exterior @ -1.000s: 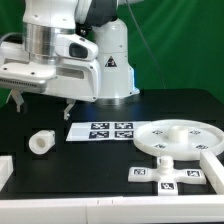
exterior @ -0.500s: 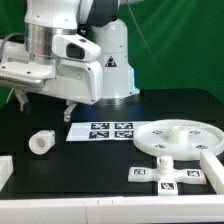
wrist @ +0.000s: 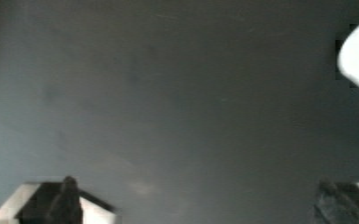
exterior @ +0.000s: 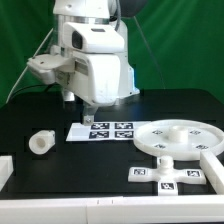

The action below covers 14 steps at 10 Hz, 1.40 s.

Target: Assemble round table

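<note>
A: Gripper [exterior: 78,110] state?

B: Released, jaws wide, nothing held, hovering by the marker board [exterior: 108,130]. The short white cylindrical plastic leg [exterior: 40,143] sits well apart, exterior view's left. The large white rimmed round disc [exterior: 178,138] is on the right. I'd centre over 1 part before lowering.

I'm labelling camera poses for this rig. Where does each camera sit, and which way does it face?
Exterior view: off the arm, above table height, looking across the black table toward the arm; arm and hand show.
Wrist view: on the wrist, looking at the table past the open hand's fingertips.
Shared: the hand and the table.
</note>
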Tool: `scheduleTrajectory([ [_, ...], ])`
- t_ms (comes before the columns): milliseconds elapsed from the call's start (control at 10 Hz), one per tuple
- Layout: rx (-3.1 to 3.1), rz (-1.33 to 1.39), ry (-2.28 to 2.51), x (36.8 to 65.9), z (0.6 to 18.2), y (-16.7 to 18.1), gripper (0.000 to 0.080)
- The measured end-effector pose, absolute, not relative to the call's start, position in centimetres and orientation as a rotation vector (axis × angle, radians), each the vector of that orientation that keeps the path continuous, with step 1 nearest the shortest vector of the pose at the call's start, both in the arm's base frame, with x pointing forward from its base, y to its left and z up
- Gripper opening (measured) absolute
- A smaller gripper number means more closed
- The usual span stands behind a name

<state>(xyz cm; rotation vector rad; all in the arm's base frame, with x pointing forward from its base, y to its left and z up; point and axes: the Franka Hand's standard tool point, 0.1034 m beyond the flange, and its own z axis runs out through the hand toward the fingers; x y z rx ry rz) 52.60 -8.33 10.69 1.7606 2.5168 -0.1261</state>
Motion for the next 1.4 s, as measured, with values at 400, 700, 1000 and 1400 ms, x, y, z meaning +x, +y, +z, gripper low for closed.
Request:
scheduleTrajectory([
  [400,2.073,-0.121,2.291,52.0,10.6,-9.0,0.0649],
  [700,2.551,-0.024,1.752,53.1,10.2,-6.2,0.0649],
  [1000,2.957,0.044,1.131,54.7,9.2,-2.4,0.0649],
  [1400,3.069,0.043,0.828,54.7,9.1,-1.9,0.0649],
])
